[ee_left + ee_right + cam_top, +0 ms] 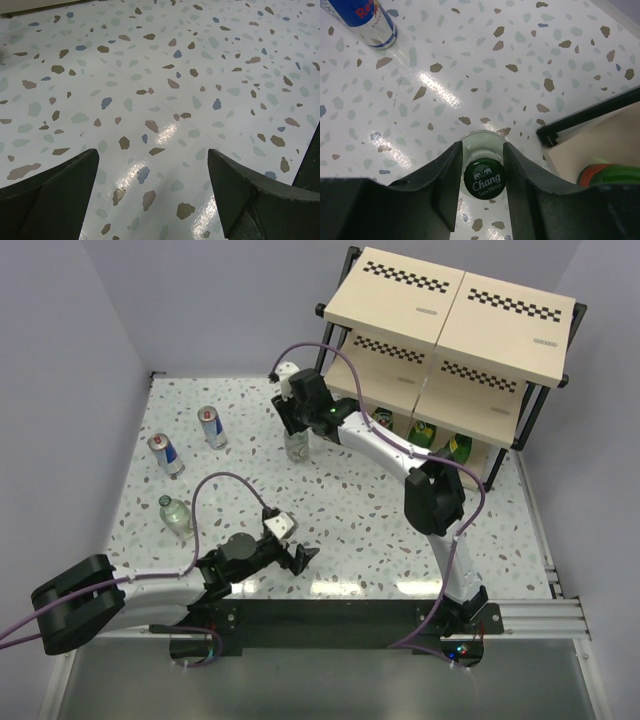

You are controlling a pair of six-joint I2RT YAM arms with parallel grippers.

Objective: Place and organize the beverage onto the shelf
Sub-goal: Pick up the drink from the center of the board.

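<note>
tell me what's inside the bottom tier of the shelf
Green bottles with yellow labels stand on the bottom tier of the shelf; parts of three show. The boards above and the right arm cover the rest, so no full count.

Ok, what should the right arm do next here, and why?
Probably lift straight up. The right gripper hugs the clear bottle at its cap on both sides, yet the bottle stands on the table, just outside the shelf, so it needs raising before carrying over.
</note>
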